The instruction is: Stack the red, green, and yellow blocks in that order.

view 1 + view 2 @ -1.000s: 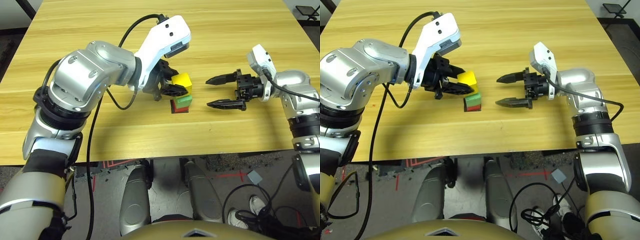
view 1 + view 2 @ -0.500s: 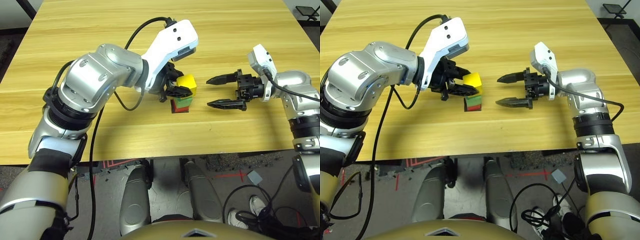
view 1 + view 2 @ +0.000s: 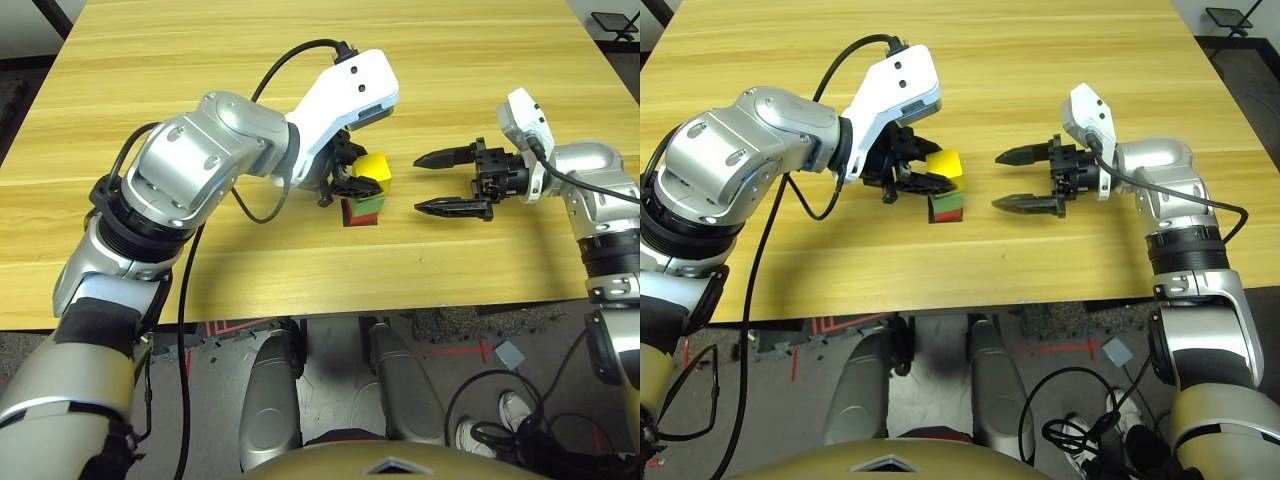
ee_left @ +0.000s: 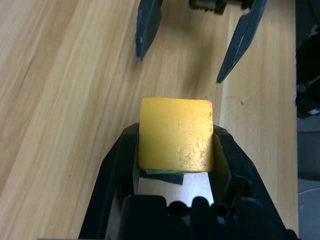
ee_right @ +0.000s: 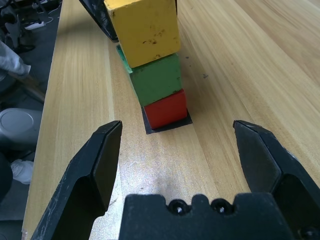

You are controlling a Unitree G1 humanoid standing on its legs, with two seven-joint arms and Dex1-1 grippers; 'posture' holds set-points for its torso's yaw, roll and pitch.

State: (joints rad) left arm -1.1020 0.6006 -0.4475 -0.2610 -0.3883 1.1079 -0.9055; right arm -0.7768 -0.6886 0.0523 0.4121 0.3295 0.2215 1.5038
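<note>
Almost stacked: yellow block set atop green block and red block, gripped by the left tool.

Held from both sides between the left tool's two black fingers, apparently to keep the yellow block square over the tower until it settles; sits a little askew of the green block beneath, judging by the right wrist view. Tower built on a flat black patch near the middle of the wooden counter, red at the bottom, green in the middle. Left arm bent sharply at the elbow and reaching in from the tower's left, wrist angled down. Right tool parked just to the tower's right, fingers spread wide and empty, pointed at the stack, forearm level over the counter.
</note>
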